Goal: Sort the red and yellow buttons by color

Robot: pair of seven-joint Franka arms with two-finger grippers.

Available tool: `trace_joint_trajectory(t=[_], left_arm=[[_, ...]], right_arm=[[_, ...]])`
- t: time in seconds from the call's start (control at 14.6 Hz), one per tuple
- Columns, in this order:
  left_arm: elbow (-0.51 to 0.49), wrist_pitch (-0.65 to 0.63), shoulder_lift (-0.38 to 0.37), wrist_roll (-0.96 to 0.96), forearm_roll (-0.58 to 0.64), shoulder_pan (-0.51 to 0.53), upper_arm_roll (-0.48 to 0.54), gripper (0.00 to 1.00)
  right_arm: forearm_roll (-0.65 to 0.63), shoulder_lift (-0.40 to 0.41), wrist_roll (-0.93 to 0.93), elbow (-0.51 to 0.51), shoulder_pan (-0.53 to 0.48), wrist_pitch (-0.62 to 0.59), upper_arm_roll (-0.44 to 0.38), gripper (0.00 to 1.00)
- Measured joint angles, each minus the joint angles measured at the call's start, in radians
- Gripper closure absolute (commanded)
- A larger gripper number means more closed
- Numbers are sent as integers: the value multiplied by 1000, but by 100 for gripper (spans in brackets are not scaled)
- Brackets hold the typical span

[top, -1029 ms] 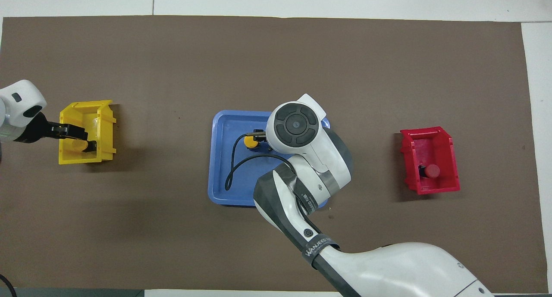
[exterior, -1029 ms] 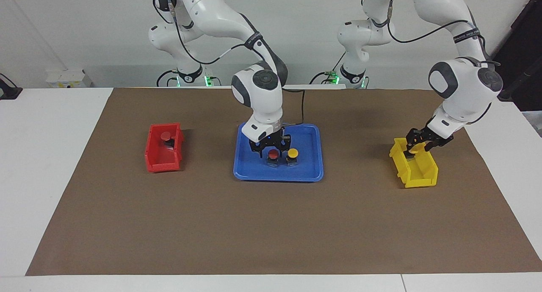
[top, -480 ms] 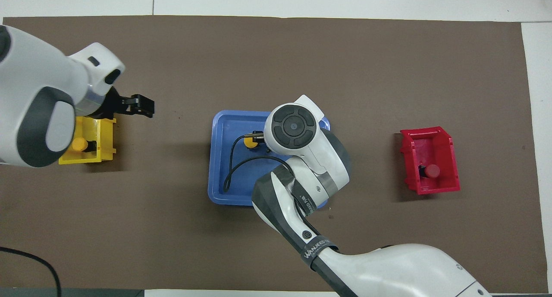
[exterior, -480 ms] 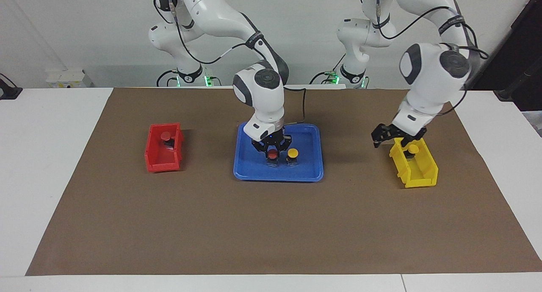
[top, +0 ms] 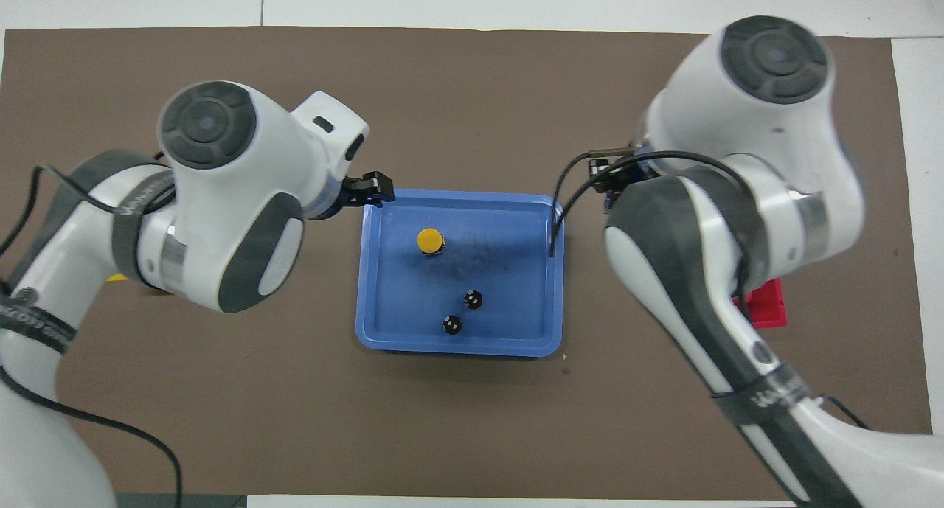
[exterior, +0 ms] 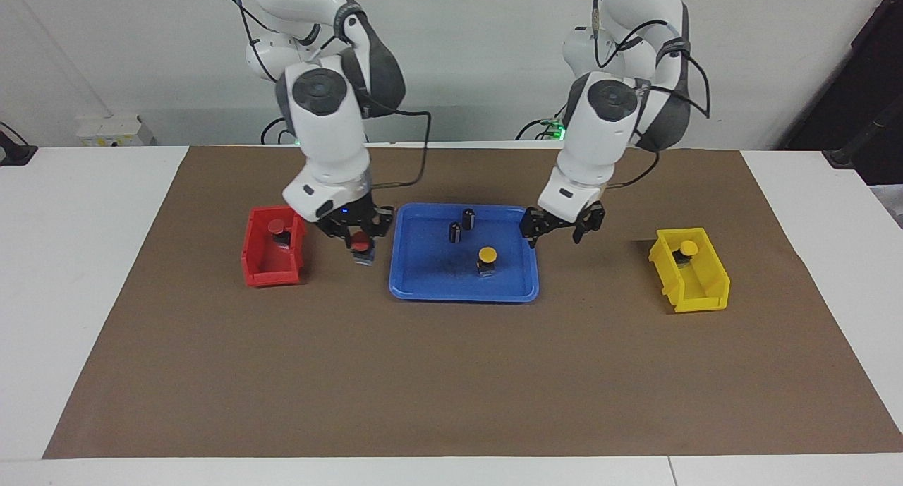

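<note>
While your right tool (exterior: pixel 356 238) was down in the blue tray (exterior: pixel 416 288) a second ago, it now hangs in the air between tray and red bin (exterior: pixel 255 271), pinching a red button (exterior: pixel 362 247) — lifted out and headed for its bin. One red button (exterior: pixel 276 226) already sits in that bin. Your left tool (exterior: pixel 561 226), fingers spread and carrying nothing, has left the yellow bin (exterior: pixel 695 299) and now hovers over the tray's edge toward the left arm's end of the bench. A yellow button (exterior: pixel 688 247) sits in the yellow bin; the last yellow button (exterior: pixel 487 254) stands in the tray, near two dark cylinders (exterior: pixel 462 225). Judging by this, only two drops remain — one per colour.
</note>
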Motion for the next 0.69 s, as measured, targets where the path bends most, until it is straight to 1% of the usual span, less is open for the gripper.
trace_joint_trajectory(t=[0.14,0.34,0.48,0.69], left_arm=[[29,35,65,-55,0,-46,0,2],[25,88,121,-106,0,-78,1,5],[19,91,134,-113,0,-83,1,5],[-3,91,133,-117,0,-91,1,7]], right_arm=[[0,-52,-136,-96,-95,18,0,76],[0,-82,-332,-228,-227,138,0,75],[0,-96,-404,-298,-269,207,0,75],[9,-127,-420,-388,-282,285,2,74]])
